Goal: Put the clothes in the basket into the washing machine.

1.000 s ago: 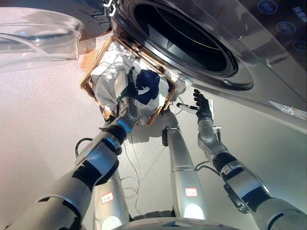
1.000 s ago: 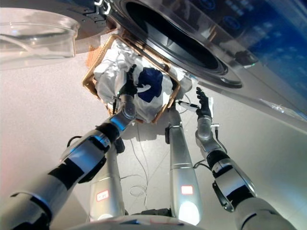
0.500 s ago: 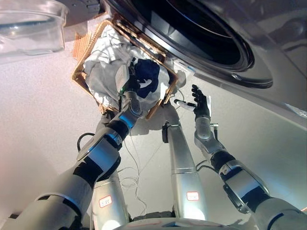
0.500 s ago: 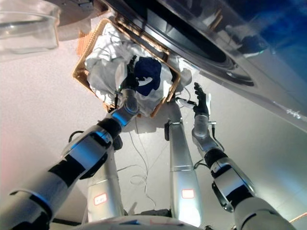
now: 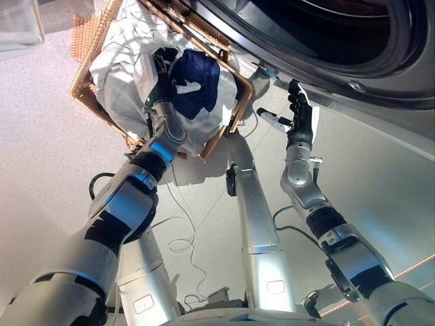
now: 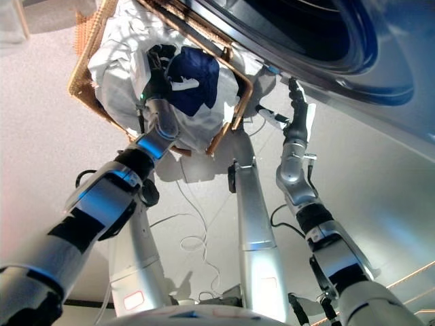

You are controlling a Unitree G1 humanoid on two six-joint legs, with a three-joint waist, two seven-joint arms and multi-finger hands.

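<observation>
The left hand [image 5: 163, 68] has advanced onto the dark blue garment [image 5: 196, 85], thumb stretched out over its soft folds; the hand is still open. The right hand [image 5: 299, 119] stays spread, empty, below the washing machine [image 5: 380, 75] opening. The blue garment lies on crumpled white clothes [image 5: 122, 75] inside the woven wicker basket [image 5: 85, 102].

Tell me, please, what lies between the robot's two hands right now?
The basket's wooden rim and white cloth, between left hand on the navy garment and raised right hand; both views.
</observation>
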